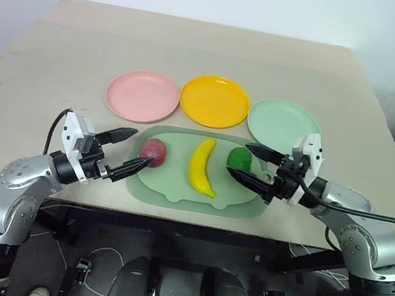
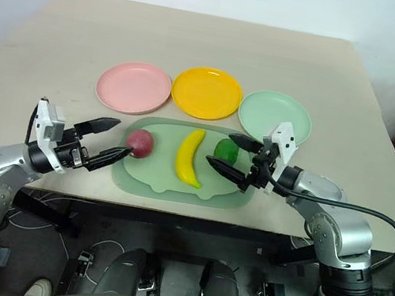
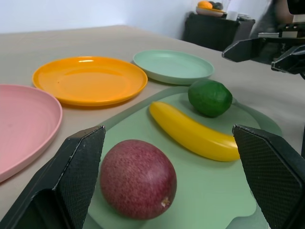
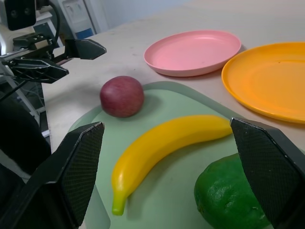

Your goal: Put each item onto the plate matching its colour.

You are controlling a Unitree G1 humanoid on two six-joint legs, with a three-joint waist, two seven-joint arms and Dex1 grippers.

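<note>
Three toy fruits lie on a pale-green tray (image 1: 175, 195): a dark red fruit (image 1: 155, 149) at its left, a yellow banana (image 1: 203, 166) in the middle and a green lime (image 1: 240, 157) at its right. Behind the tray stand a pink plate (image 1: 142, 96), a yellow-orange plate (image 1: 215, 100) and a mint-green plate (image 1: 284, 124), all bare. My left gripper (image 1: 143, 147) is open and level at the tray's left edge, with the red fruit (image 3: 138, 179) just ahead between its fingers. My right gripper (image 1: 237, 159) is open at the right, its fingers framing the lime (image 4: 228, 198).
The tray sits close to the table's front edge (image 1: 185, 223). Beyond the plates the beige tabletop (image 1: 198, 50) runs back to a white wall. Cables and a frame lie on the floor under the table.
</note>
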